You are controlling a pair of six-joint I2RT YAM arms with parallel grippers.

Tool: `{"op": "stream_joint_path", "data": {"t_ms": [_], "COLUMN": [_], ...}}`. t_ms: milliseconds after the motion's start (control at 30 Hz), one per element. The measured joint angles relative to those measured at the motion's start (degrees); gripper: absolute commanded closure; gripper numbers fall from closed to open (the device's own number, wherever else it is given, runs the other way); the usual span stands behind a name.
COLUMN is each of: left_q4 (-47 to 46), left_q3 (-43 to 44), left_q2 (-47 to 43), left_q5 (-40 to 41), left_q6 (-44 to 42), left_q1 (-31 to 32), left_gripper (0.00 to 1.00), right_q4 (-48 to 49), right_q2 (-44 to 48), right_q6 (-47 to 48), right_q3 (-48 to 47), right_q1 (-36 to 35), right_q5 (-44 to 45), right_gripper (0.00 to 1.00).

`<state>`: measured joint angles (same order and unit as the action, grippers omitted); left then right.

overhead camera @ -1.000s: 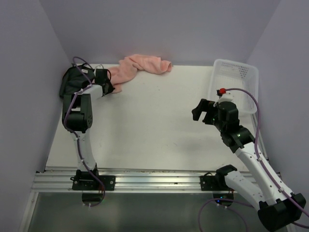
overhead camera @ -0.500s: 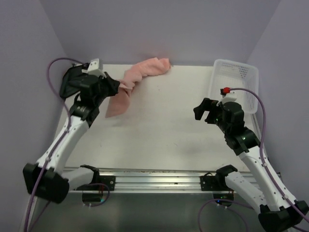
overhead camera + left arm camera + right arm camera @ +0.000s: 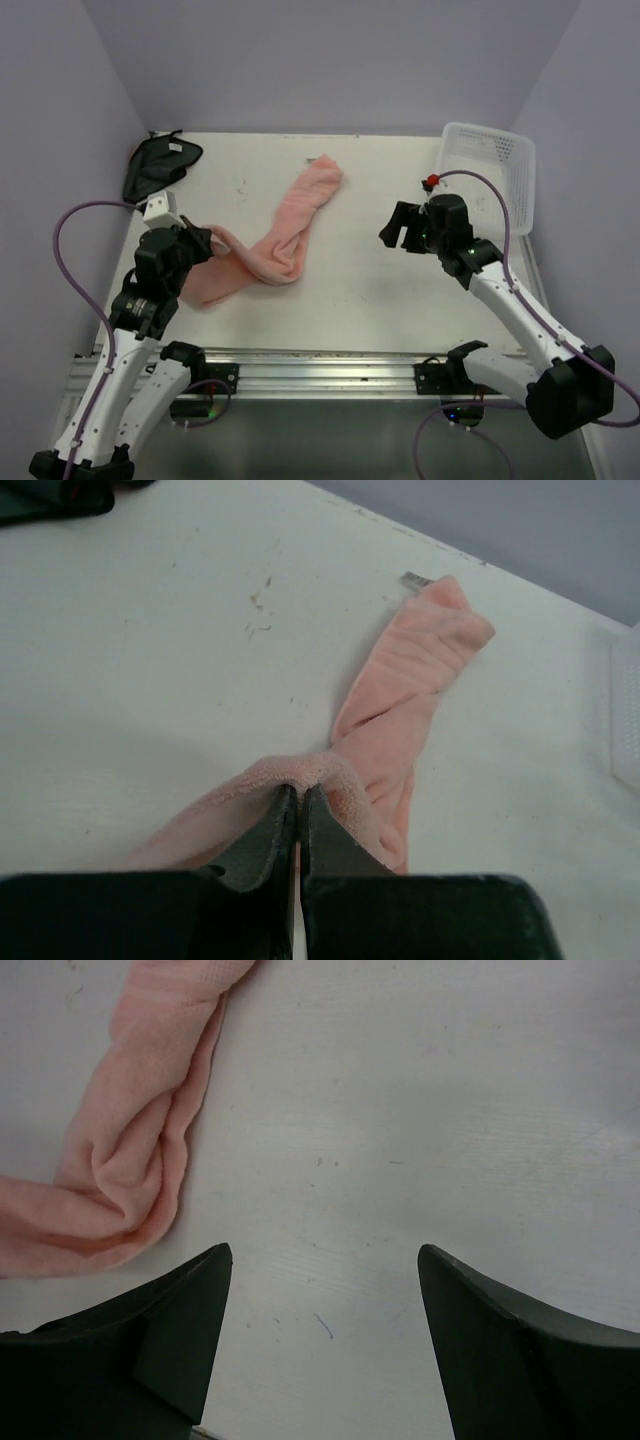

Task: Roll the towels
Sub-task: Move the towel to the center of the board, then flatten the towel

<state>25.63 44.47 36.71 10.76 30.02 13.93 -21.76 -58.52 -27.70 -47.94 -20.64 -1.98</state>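
The terry towel [image 3: 300,210] lies across the middle of the table [image 3: 380,300], running from far centre to near left. The left claw [image 3: 208,242] grips the towel's near-left part. The smaller cloth [image 3: 160,165] lies behind and left of the towel, well apart. The basket [image 3: 500,150] stands well right of the towel. The right claw [image 3: 398,226] hangs between towel and basket.

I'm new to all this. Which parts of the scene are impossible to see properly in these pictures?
- Left wrist view: the fold of the pink towel pinched in the left gripper is hidden by its closed fingers.
- Left wrist view: the dark cloth is mostly cut off by the top edge.
- Right wrist view: beyond the open right gripper, the towel runs off the left edge.
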Motion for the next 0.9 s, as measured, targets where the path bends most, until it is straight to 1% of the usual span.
{"op": "stream_joint_path", "data": {"t_ms": [67, 100, 200, 267, 400, 533, 700, 800, 900], "left_q4": [2.3, 3.2, 3.1, 2.6, 2.2, 2.3, 2.9, 3.8, 3.9], "left_q3": [-1.6, -1.9, -1.9, -1.9, -2.1, -2.7, -2.5, -1.0, 0.5], "left_q2": [-2.3, -3.8, -7.7, -9.6, -10.6, -10.9, -11.2, -10.2, -10.2], "left_q5": [1.6, 2.6, 4.6, 5.3, 6.1, 6.3, 6.3, 5.3, 3.9], "left_q6": [0.6, 0.9, 0.9, 0.9, 0.4, -0.5, -1.1, -1.1, -1.1], "left_q1": [0.0, 0.0, 0.0, 0.0, 0.0, 0.0, 0.0, 0.0, 0.0], "left_gripper": [1.00, 1.00, 1.00, 1.00, 1.00, 1.00, 1.00, 1.00, 1.00], "right_q4": [0.9, 1.4, 2.6, 3.3, 6.1, 10.5, 11.9, 12.0, 11.6], "right_q2": [-3.9, -5.8, -12.6, -18.3, -31.3, -43.6, -59.5, -65.5, -68.3], "right_q6": [-0.3, -0.4, -0.5, -0.5, -1.9, -5.4, -9.3, -10.3, -11.0], "right_q3": [0.0, -0.1, -1.3, -4.2, -13.4, -22.2, -36.0, -41.6, -45.1], "right_q1": [-0.6, -1.1, -3.0, -4.5, -6.4, -6.7, -6.7, -6.7, -6.7], "right_q5": [-1.0, -1.2, -2.2, -2.6, -3.6, -3.5, -4.7, -4.7, -4.6], "right_gripper": [0.25, 0.29, 0.30, 0.30, 0.29, 0.28, 0.28, 0.28, 0.29]}}
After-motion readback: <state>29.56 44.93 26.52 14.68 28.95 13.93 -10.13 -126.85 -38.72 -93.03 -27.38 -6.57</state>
